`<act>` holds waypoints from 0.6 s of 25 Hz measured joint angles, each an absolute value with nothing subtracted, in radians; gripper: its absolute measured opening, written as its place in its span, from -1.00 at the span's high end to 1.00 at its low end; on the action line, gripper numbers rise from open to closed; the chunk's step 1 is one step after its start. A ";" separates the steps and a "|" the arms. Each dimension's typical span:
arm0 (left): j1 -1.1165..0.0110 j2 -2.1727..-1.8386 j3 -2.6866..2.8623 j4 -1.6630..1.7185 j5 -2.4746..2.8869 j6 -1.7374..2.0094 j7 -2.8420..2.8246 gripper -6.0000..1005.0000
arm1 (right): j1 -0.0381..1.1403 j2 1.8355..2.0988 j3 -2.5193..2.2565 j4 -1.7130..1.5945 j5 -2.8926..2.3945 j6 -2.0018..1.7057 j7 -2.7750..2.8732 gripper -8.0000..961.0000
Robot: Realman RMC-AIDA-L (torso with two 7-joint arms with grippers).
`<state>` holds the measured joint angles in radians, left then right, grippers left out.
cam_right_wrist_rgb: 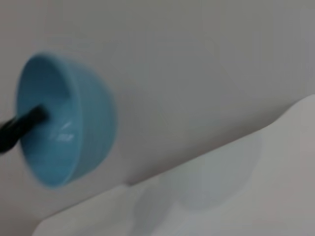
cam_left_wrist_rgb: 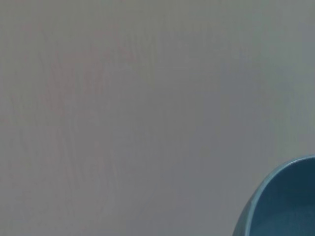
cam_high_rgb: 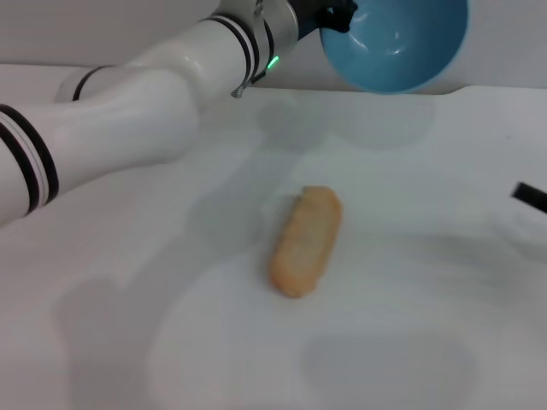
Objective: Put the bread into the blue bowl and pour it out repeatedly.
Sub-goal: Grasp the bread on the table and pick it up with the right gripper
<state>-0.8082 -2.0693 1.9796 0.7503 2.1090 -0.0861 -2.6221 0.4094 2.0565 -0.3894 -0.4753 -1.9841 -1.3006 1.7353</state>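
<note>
One bread (cam_high_rgb: 306, 241) on table, below left claw (cam_high_rgb: 338, 19) gripping tipped blue bowl (cam_high_rgb: 397, 43)

Probably a lab: bare white table (cam_high_rgb: 444, 171) against plain grey wall (cam_high_rgb: 102, 26).

one bread (cam_high_rgb: 306, 241), one blue bowl (cam_high_rgb: 396, 43), one table (cam_high_rgb: 427, 342)

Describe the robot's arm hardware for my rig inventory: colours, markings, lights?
The left arm is glossy white and rounded, with black bands at its joints and a small green light near the wrist. Its tool is black. Of the right arm, only a black tip shows.
</note>
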 joint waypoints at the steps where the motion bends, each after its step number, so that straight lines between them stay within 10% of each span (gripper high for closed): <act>1: -0.809 -2.069 1.973 0.750 2.109 -0.082 -2.623 0.99 | 0.409 2.056 -0.389 -0.475 -1.984 -1.301 1.735 -0.43; 15: -0.799 -2.074 1.980 0.751 2.109 -0.075 -2.648 0.99 | 0.669 2.070 -0.639 -0.283 -1.988 -1.017 2.008 -0.43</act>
